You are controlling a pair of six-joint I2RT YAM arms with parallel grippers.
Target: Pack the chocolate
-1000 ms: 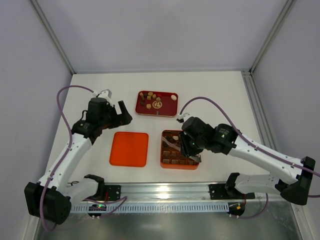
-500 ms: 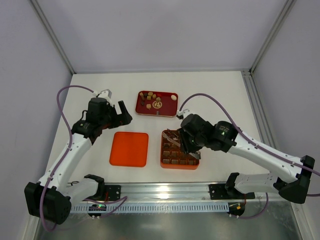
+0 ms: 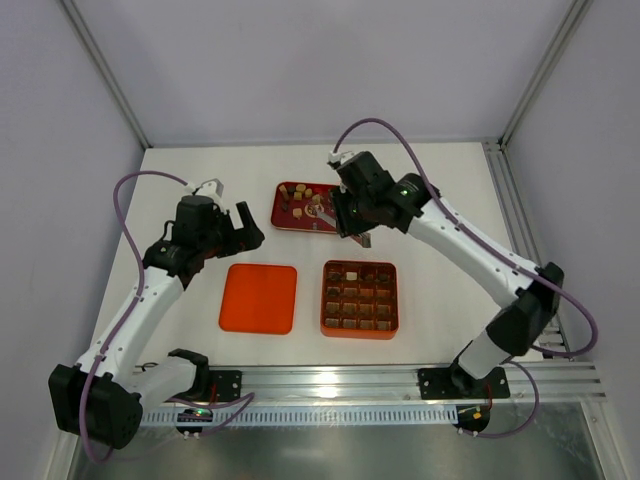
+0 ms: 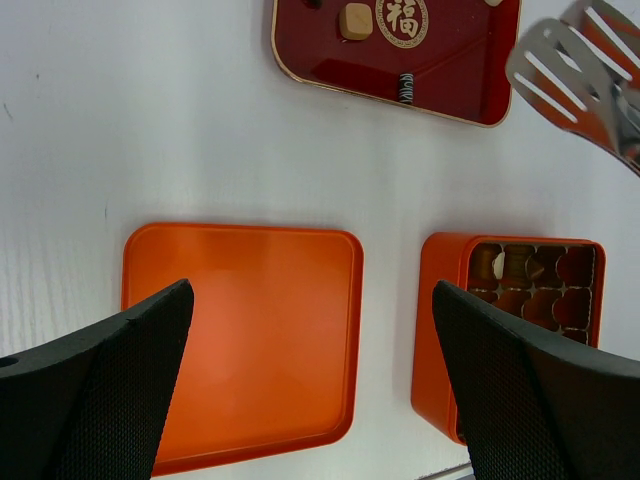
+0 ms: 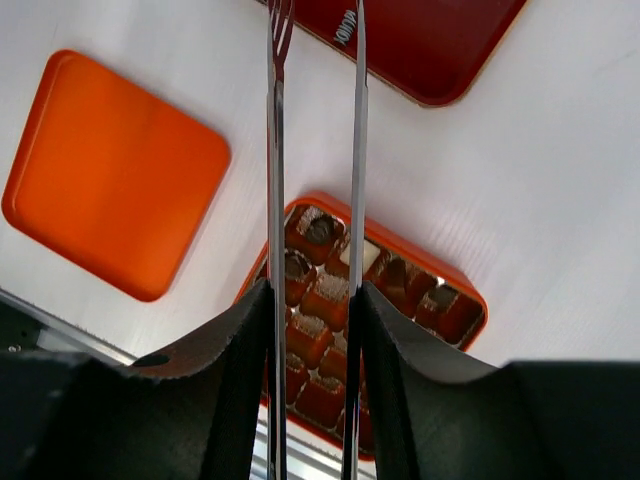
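While my left fingers (image 4: 100, 390) stand spread wide and grasp nothing, they hang above the white surface (image 3: 200, 180), with the flat orange lid (image 3: 259, 298) lying toward 5 o'clock of them in the overhead view. At 3 o'clock of that lid, near it but not touching, sits the orange gridded box (image 3: 323, 300). Chocolate (image 4: 505, 265) lies in its cells, mostly dark brown and tan pieces with a cream one near a corner; I cannot count how many cells are filled. At about 11 o'clock of the box, well apart from it, rests the red tray (image 3: 283, 222), and more chocolate lies loose in its left half. My right fingers (image 5: 230, 380) hover over the tray's right end, clenched on the thin metal tweezers (image 5: 357, 150), with one blade pressed along the inside of each finger. From my right wrist the two blades run straight out toward 12 o'clock, passing above the box and reaching over the tray, where the tips leave the picture.
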